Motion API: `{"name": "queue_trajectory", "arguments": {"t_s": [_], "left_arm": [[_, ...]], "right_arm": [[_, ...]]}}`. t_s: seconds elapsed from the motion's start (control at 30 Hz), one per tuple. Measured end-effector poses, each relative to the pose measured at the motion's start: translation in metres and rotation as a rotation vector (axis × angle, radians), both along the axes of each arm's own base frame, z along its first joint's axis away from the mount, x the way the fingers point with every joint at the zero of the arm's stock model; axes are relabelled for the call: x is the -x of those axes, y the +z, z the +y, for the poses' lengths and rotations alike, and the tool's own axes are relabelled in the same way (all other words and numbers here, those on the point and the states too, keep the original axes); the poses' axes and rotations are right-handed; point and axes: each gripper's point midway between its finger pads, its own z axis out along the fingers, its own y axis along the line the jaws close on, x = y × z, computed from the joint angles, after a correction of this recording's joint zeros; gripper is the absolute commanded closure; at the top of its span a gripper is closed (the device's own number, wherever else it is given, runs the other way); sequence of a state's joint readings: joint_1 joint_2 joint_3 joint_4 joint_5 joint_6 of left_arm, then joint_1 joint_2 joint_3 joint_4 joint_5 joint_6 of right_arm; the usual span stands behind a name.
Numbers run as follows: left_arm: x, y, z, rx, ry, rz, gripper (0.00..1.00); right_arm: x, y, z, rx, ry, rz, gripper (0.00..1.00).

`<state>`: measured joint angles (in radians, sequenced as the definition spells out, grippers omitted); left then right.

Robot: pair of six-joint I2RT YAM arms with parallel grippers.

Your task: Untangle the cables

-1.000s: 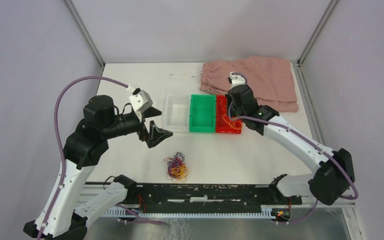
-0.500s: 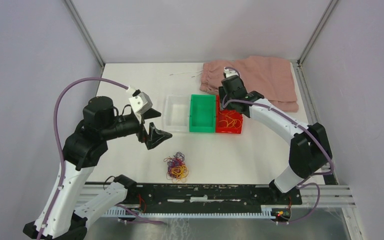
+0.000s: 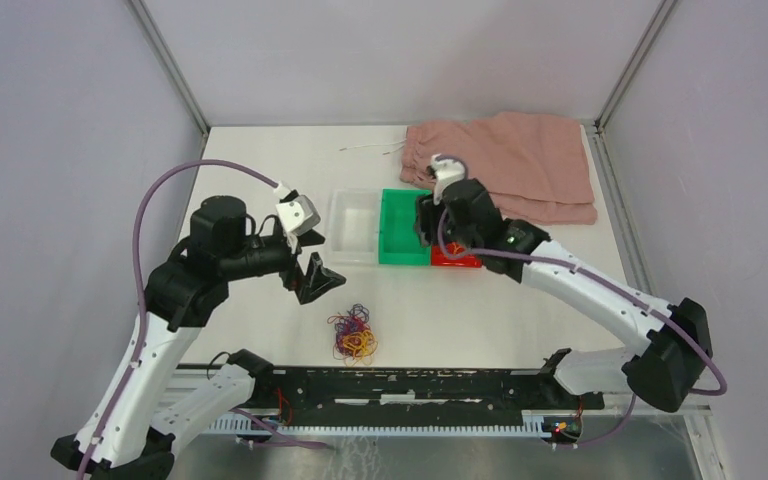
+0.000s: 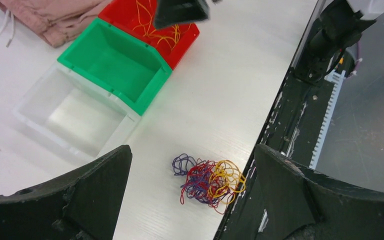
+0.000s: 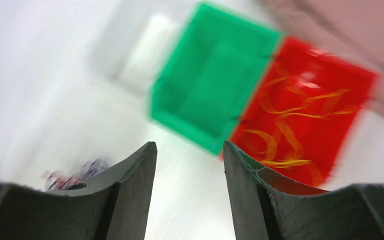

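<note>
yellow, red and purple cables (image 4: 207, 180) clumped on the table (image 4: 230, 75), below and between the wide-apart jaws of the left gripper (image 4: 192, 150). lower straight, pinch one outer loop only, lift slowly. right gripper (image 5: 190, 145) parted, empty, red bin (image 5: 305, 130) just beyond.

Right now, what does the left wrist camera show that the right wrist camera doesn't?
Left wrist only: the white drawstring, the black front rail, and the whole cable clump in focus, framed by the open left pincer. Right wrist only: the open right pincer seen from behind; the frame is blurred, the clump cut off. Both: clear bin, green bin, red bin holding yellow strands.
</note>
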<state>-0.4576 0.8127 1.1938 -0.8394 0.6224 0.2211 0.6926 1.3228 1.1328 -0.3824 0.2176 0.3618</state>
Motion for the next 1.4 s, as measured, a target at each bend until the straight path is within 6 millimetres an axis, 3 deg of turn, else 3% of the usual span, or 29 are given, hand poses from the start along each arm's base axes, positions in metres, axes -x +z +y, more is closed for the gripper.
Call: {"name": "queue_trajectory", "arguments": {"t_s": [0.1,0.17,0.23,0.37,0.53,0.7,0.9,1.07,1.2,1.4], "left_arm": [[-0.003,-0.018,0.003,-0.039,0.008,0.016,0.01],[-0.003,-0.031,0.005,-0.068,0.000,0.025,0.01],[-0.001,-0.043,0.008,-0.101,-0.010,0.030,0.00],[0.002,-0.061,0.015,-0.164,-0.032,0.017,0.00],[0.007,-0.072,0.021,-0.211,-0.061,-0.002,0.00],[0.005,-0.072,0.025,-0.234,-0.060,-0.036,0.00],[0.003,-0.073,0.029,-0.255,-0.041,-0.050,0.00],[0.003,-0.067,0.029,-0.247,-0.045,-0.063,0.00],[0.006,-0.065,0.028,-0.239,-0.053,-0.068,0.00],[0.018,-0.058,0.023,-0.181,-0.098,-0.105,0.00]], "right_arm": [[0.048,-0.008,0.051,-0.029,0.189,0.007,0.42],[0.090,-0.027,0.082,-0.028,0.323,0.042,0.43],[0.132,-0.049,0.101,-0.008,0.433,0.080,0.43],[0.196,-0.083,0.120,0.047,0.584,0.134,0.43],[0.244,-0.110,0.142,0.093,0.666,0.179,0.44],[0.243,-0.133,0.156,0.148,0.626,0.211,0.52],[0.235,-0.141,0.157,0.174,0.572,0.200,0.87],[0.227,-0.140,0.148,0.213,0.538,0.168,1.00],[0.219,-0.119,0.133,0.232,0.531,0.122,1.00],[0.209,-0.060,0.124,0.144,0.557,0.036,1.00]]}}
